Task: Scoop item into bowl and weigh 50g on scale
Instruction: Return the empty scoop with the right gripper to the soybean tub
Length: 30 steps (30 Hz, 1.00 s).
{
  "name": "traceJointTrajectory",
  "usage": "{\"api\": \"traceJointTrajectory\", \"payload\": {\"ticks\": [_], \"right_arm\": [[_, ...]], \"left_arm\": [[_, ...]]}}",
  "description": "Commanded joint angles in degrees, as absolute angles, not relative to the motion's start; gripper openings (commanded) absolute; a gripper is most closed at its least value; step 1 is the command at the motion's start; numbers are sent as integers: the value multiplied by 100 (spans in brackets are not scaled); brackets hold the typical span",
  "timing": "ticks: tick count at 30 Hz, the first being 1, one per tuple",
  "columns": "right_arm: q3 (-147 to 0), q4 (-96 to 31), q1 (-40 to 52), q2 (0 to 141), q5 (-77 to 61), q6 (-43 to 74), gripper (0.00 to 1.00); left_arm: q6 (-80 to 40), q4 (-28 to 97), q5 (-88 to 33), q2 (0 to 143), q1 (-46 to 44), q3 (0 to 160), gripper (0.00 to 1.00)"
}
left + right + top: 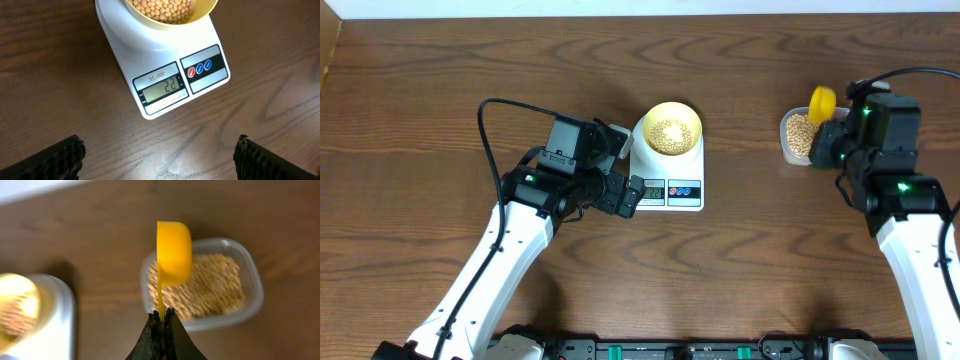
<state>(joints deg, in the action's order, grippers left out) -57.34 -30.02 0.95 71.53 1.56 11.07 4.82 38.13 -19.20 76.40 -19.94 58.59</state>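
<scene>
The pale-yellow bowl [671, 129] holds beige beans [670, 131] and stands on the white scale [670, 185]. In the left wrist view the scale [165, 65] displays 22, with the bowl [172, 12] at the top edge. My left gripper [159, 157] is open and empty over the table by the front left corner of the scale; it also shows in the overhead view [630, 195]. My right gripper [162, 317] is shut on the handle of a bright yellow scoop [173, 252], held on edge above a clear tub [250, 275] of beans [215, 285]. The scoop [821, 103] is over the tub [797, 135].
The wooden table's far edge [640, 14] runs along the top of the overhead view. The left arm's black cable [490, 140] loops left of the scale. The scale and bowl also show blurred at the left of the right wrist view [55, 315].
</scene>
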Motion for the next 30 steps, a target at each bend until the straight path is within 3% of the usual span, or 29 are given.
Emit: {"api": "traceJointTrajectory", "payload": {"ticks": [1, 10, 18, 30], "right_arm": [[-5815, -3164, 84, 7413, 1039, 805, 1], [-5815, -3151, 80, 8187, 1002, 805, 1], [-5815, -3004, -25, 8479, -222, 808, 1], [-5793, -3004, -1116, 8479, -2460, 803, 1]], "left_arm": [[576, 3806, -1944, 7684, -1997, 5892, 97], [576, 3806, -1944, 7684, -1997, 5894, 97], [576, 3806, -1944, 7684, -1997, 5892, 97], [576, 3806, -1944, 7684, -1997, 5894, 97]]}}
